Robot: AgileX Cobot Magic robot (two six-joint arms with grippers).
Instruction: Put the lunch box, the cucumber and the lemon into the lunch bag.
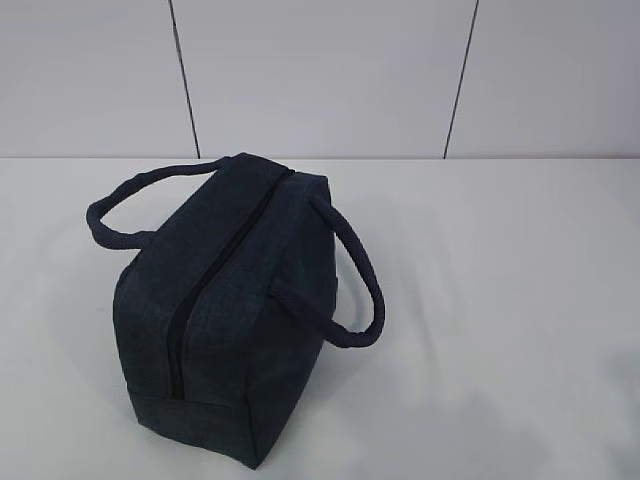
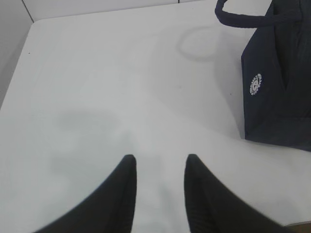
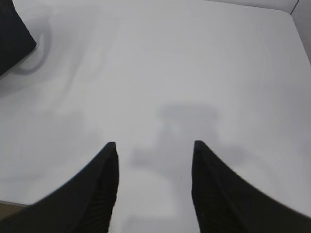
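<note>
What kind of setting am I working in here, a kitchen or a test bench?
It looks like a bare lab test bench, not a kitchen: a plain white table, a blank grey panelled wall behind it, and only the zipped navy lunch bag standing on it. No counters, sink or appliances show in any view.

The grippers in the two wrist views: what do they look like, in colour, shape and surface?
The left gripper and the right gripper each show two matte black fingers that taper to rounded tips. Their inner faces carry fine ribbing. No cables or markings can be seen, and the exterior view shows neither arm.
</note>
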